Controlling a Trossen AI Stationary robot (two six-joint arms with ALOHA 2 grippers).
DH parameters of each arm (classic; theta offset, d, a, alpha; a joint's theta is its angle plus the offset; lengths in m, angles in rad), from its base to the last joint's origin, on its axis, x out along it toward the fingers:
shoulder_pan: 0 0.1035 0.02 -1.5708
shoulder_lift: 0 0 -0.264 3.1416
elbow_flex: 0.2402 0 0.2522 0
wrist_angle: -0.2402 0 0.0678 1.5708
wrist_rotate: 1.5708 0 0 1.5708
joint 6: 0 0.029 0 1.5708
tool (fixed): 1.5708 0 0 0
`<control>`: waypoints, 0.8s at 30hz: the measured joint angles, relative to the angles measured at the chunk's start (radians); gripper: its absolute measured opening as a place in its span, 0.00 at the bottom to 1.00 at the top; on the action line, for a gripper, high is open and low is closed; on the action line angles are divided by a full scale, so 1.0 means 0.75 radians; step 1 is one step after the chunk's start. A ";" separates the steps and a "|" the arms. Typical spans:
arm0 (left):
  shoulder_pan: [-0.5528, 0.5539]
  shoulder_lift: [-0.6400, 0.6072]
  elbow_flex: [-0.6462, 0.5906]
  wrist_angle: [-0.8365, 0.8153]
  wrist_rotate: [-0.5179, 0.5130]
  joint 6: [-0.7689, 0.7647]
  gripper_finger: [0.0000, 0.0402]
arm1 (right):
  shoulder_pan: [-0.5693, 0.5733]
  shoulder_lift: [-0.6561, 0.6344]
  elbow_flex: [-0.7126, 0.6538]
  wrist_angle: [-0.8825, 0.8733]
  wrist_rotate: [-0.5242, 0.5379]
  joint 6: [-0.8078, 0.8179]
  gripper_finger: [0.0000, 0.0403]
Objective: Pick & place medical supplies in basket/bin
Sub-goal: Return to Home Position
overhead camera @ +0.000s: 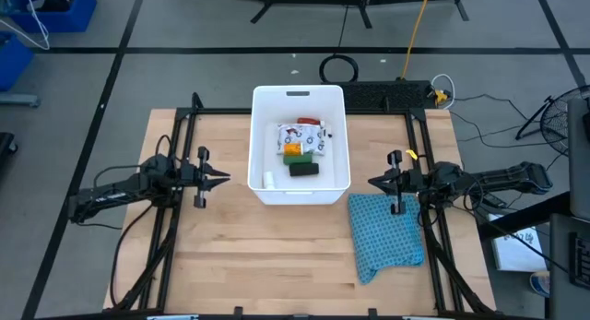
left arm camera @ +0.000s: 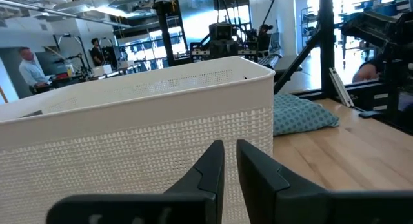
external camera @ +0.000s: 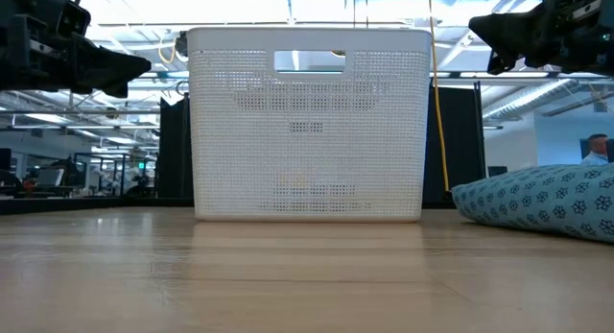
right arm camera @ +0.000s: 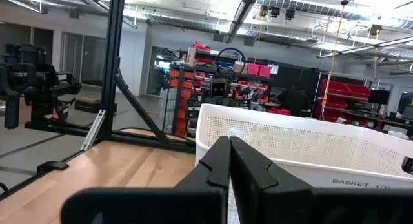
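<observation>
White plastic bin (overhead camera: 255, 145), centre, holds the medical supplies (overhead camera: 301, 149). We judge packing done, so left gripper (overhead camera: 226, 180) and right gripper (overhead camera: 371, 183) hover either side, fingers nearly together, empty.

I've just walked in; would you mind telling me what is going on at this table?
Nothing is being handled at this moment. The supplies lie inside the white bin: a printed white packet, an orange bottle, a green block, a black block and a small white bottle. The left tool hovers on one side of the bin and the right tool on the other, near the blue cloth. The left is slightly open and the right shut, both empty and apart from the bin.
</observation>
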 joint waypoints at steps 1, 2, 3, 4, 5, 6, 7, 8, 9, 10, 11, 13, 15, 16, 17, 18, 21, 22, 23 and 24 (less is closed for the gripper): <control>0.000 0.000 0.000 0.000 0.000 0.000 0.11 | 0.000 0.000 0.000 0.000 0.000 0.000 0.00; 0.000 0.000 0.000 0.000 0.000 0.000 0.11 | 0.000 0.000 0.000 0.000 0.000 0.000 0.00; 0.000 0.000 0.000 0.000 0.000 0.000 0.10 | 0.000 0.000 0.000 0.000 0.000 0.000 0.00; 0.000 0.000 0.000 0.000 0.000 0.000 0.10 | 0.000 0.000 0.000 0.000 0.000 0.000 0.00; 0.000 0.000 0.000 0.000 0.000 0.000 0.10 | 0.000 0.000 0.000 0.000 0.000 0.000 0.00; 0.000 0.000 0.000 0.000 0.000 0.000 0.10 | 0.000 0.000 0.000 0.000 0.000 0.000 0.00; 0.000 0.000 0.000 0.000 0.000 0.000 0.10 | 0.000 0.000 0.000 0.000 0.000 0.000 0.00; 0.000 0.000 0.000 0.000 0.000 0.000 0.10 | 0.000 0.000 0.000 0.000 0.000 0.000 0.00; 0.000 0.000 0.000 0.000 0.000 0.000 0.10 | 0.000 0.000 0.000 0.000 0.000 0.000 0.00; 0.000 0.000 0.000 0.000 0.000 0.000 0.10 | 0.000 0.000 0.000 0.000 0.000 0.000 0.00; 0.000 0.000 0.000 0.000 0.000 0.000 0.10 | 0.000 0.000 0.000 0.000 0.000 0.000 0.00; 0.000 0.000 0.000 0.000 0.000 0.000 0.10 | 0.000 0.000 0.000 0.000 0.000 0.000 0.00; 0.000 0.000 0.000 0.000 0.000 0.000 0.10 | 0.000 0.000 0.000 0.000 0.000 0.000 0.00; 0.000 0.000 0.000 0.000 0.000 0.000 0.10 | 0.000 0.000 0.000 0.000 0.000 0.000 0.00; 0.000 0.000 0.000 0.000 0.000 0.000 0.10 | 0.000 0.000 0.000 0.000 0.000 0.000 0.00; 0.000 0.000 0.000 0.000 0.000 0.000 0.10 | 0.000 0.000 0.000 0.000 0.000 0.000 0.00; 0.000 0.000 0.000 0.000 0.000 0.000 0.10 | 0.000 0.000 0.000 0.000 0.000 0.000 0.00; 0.000 0.000 0.000 0.000 0.000 0.000 0.10 | 0.000 0.000 0.000 0.000 0.000 0.000 0.00; 0.000 0.000 0.000 0.000 0.000 0.000 0.10 | 0.000 0.000 0.000 0.000 0.000 0.000 0.00; 0.000 0.000 0.000 0.000 0.000 0.000 0.10 | 0.000 0.000 0.000 0.000 0.000 0.000 0.00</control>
